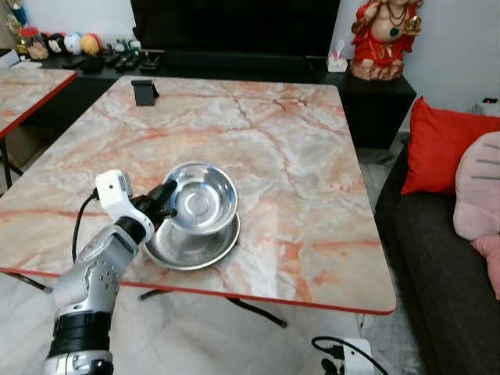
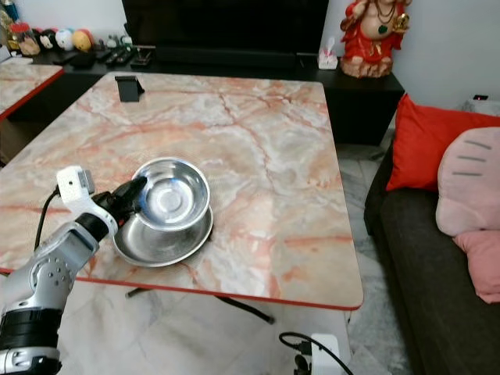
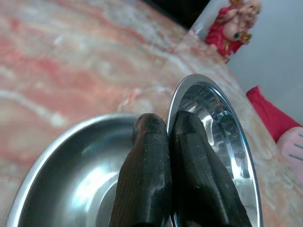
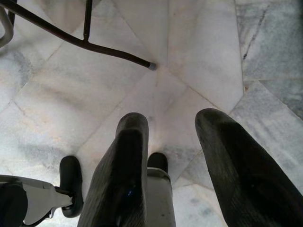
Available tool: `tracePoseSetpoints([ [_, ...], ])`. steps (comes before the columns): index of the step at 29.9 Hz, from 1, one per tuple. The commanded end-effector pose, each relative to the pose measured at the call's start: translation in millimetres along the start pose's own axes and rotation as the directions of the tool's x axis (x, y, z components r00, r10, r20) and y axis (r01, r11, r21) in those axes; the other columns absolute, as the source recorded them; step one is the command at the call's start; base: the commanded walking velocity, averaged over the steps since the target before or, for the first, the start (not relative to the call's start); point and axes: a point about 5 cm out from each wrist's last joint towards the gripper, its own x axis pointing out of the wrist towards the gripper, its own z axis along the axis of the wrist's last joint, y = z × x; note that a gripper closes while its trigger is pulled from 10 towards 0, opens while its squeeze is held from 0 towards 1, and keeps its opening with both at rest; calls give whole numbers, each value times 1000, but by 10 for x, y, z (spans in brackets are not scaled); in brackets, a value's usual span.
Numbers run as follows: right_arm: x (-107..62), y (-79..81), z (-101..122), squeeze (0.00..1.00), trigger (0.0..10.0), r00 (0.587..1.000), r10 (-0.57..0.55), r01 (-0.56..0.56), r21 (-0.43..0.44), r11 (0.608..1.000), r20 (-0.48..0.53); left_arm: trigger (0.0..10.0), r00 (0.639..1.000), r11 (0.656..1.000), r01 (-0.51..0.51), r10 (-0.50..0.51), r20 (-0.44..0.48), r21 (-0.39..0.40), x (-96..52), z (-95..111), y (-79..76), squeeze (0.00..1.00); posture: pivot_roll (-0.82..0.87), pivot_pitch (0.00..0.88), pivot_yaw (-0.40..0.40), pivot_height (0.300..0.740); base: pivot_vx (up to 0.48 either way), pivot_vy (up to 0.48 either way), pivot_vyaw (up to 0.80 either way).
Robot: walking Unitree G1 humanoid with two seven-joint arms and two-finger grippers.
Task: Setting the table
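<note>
**Steel bowl pinched at the rim, tilted over its twin**

The upper steel bowl [image 1: 199, 198] is held in the air over the near left part of the marble table [image 1: 312, 180], tilted above a second, lower bowl [image 1: 195, 246] that lies flat beneath it. My left gripper [image 1: 166, 205] is clamped on the upper bowl's rim, one finger [image 3: 147, 175] outside the wall and the other inside (the wrist view shows the thin metal edge running right between them).

I judge it light and stiff, so it should not flex or break, but polished steel is slippery and a rim pinch gives little surface to hold. A grip squarely across the lip, deep enough to reach the curved wall, seems safest; a tilt could let it swivel or clang against the lower bowl.

My right gripper [image 4: 175, 165] hangs idle over the floor, fingers spread apart.
</note>
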Motion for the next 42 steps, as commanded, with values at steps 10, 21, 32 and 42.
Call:
tracePoseSetpoints([
  [10,-1,-4,-7,0,10000,1000,1,-1,5,1000,-7,10000,1000,1000,-1,1,-3,-19,-54,29,-38,0,69,0,-11,740,0,0,0],
  [21,0,0,-9,0,10000,1000,3,-3,4,1000,-9,10000,996,996,-82,81,-36,-27,-48,0,49,0,69,0,-11,740,0,0,0],
  [32,-1,6,-12,0,10000,1000,7,-7,4,1000,-10,10000,991,994,-99,94,-97,-45,-56,-79,69,0,69,0,-8,740,0,0,0],
  [42,0,6,-11,0,10000,1000,9,-9,3,1000,-11,10000,988,993,-111,105,-116,-46,-56,-103,84,0,71,0,-9,740,0,0,0],
])
